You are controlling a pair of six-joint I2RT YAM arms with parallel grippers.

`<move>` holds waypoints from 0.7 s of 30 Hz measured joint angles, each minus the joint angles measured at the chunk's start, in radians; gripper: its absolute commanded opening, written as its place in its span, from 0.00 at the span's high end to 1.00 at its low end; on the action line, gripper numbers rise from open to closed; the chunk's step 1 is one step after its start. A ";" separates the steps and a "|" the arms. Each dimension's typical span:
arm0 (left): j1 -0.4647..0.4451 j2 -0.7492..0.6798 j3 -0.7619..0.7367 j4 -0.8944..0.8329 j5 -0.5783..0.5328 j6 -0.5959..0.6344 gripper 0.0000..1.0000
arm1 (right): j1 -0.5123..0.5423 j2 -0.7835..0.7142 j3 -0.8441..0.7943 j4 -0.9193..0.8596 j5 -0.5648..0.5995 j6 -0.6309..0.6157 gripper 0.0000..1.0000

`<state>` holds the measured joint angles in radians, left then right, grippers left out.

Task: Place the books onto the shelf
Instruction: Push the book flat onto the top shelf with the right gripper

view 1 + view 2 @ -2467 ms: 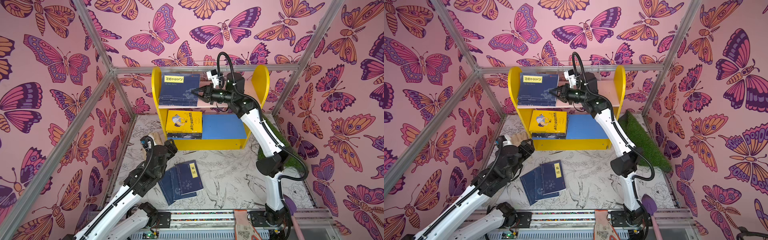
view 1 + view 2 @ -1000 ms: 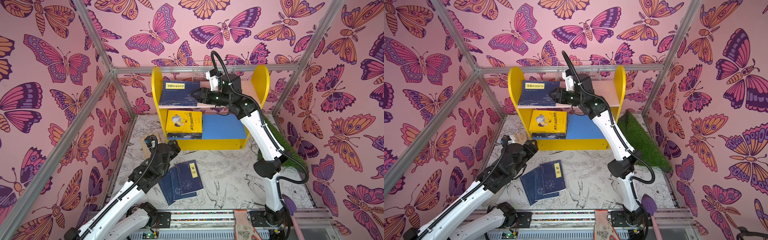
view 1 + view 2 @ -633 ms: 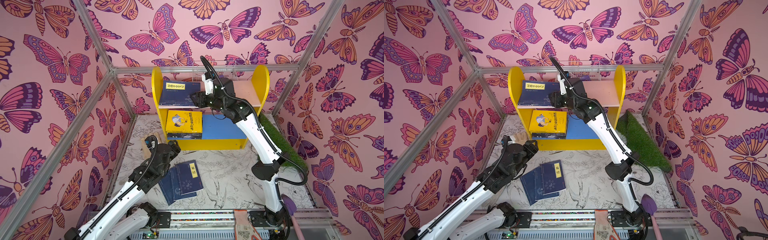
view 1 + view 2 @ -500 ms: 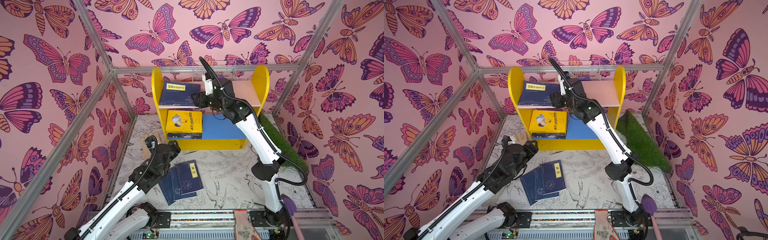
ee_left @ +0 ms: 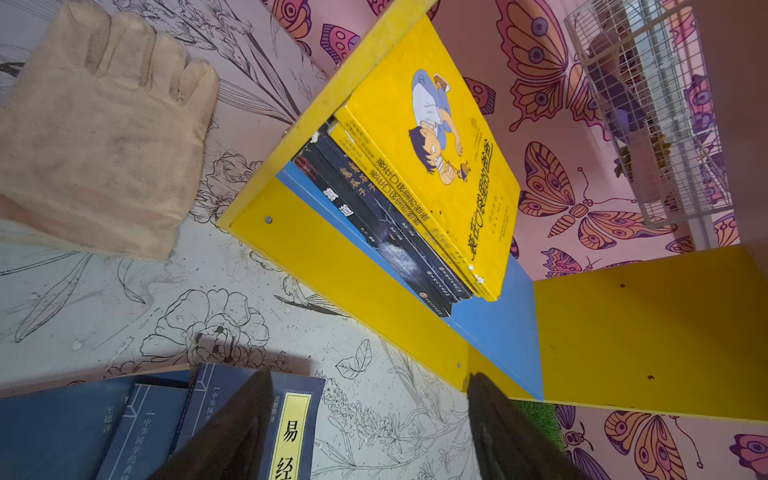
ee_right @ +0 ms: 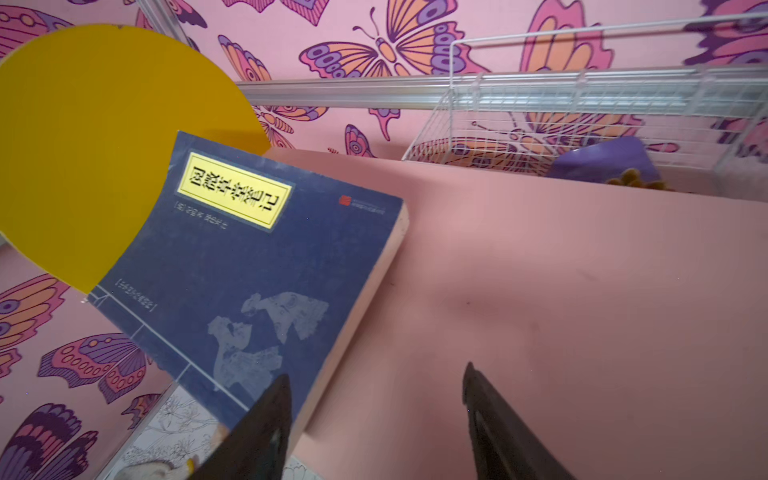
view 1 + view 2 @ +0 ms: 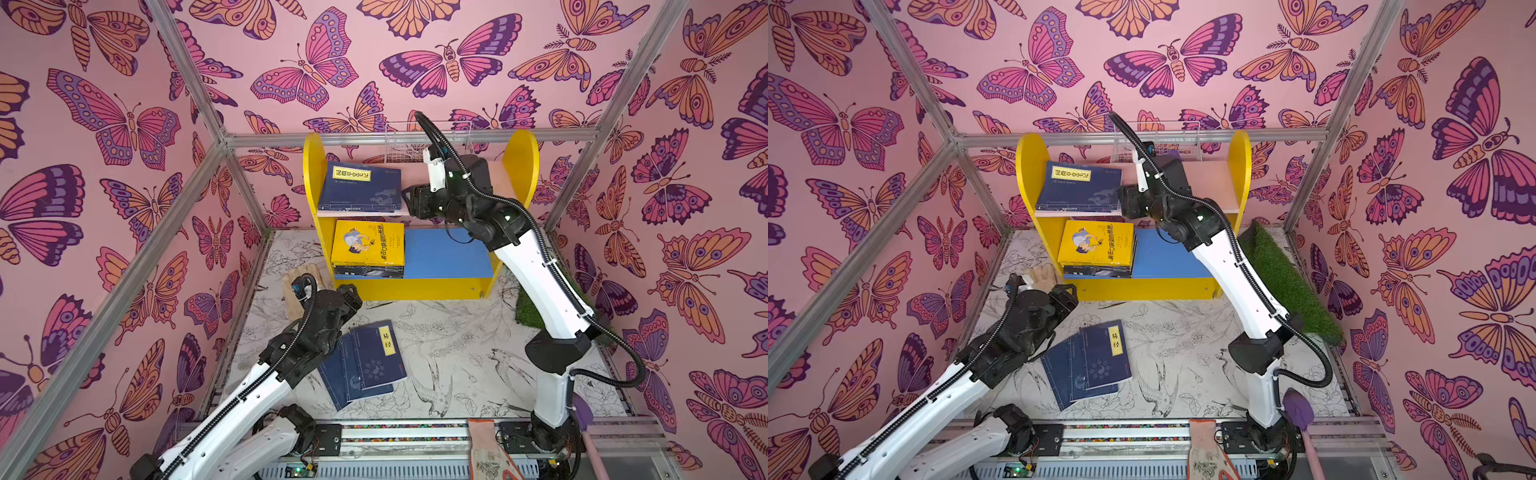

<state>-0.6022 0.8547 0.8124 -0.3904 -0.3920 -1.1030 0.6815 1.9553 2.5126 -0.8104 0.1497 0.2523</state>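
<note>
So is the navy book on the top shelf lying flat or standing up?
Lying flat: the navy book rests cover-up on the pink upper board, yellow label showing.

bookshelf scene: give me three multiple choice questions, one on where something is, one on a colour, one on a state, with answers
1. The yellow cartoon book lies on: A the floor; B the blue lower board; C the wire basket.
2. The label on the navy book on the pink upper board is: A white; B red; C yellow.
3. The left arm's jaws are: A apart, holding nothing; B shut on a navy book; C shut on a glove.
Answers: 1 B, it tops the stack on that board in both top views. 2 C, the right wrist view shows it plainly yellow. 3 A, the left wrist view shows a wide empty gap between them.
</note>
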 measured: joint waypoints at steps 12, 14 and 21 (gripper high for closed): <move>0.000 -0.014 -0.008 0.000 0.003 -0.003 0.24 | -0.009 0.089 0.086 -0.075 0.070 -0.084 0.35; 0.000 -0.020 -0.014 0.000 0.003 -0.006 0.24 | -0.008 0.095 0.090 -0.067 0.066 -0.093 0.36; 0.000 -0.025 -0.034 0.000 0.004 -0.010 0.24 | 0.016 0.142 0.118 -0.006 0.045 -0.097 0.37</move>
<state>-0.6022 0.8299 0.7784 -0.3908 -0.3882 -1.1133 0.6975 2.0968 2.6305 -0.8165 0.1951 0.1558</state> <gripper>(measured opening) 0.761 0.637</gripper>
